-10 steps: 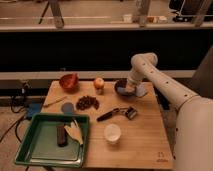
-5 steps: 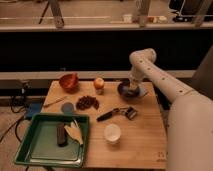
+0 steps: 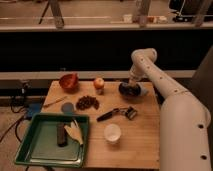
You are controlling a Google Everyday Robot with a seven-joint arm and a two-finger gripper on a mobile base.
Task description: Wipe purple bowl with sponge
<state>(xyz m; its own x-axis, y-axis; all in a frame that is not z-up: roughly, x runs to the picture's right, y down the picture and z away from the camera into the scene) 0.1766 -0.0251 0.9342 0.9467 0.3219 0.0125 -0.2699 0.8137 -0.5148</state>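
Directly under the hand [image 3: 131, 85] sits the purple bowl [image 3: 136, 93], and whether the hand is clamped I cannot tell.

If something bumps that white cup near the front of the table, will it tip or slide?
The white cup looks small and empty, so probably light; a nudge would likely slide it. It stands upright, so a push near the rim might topple it, then it could roll. The gripper is at the purple bowl, apart from it.
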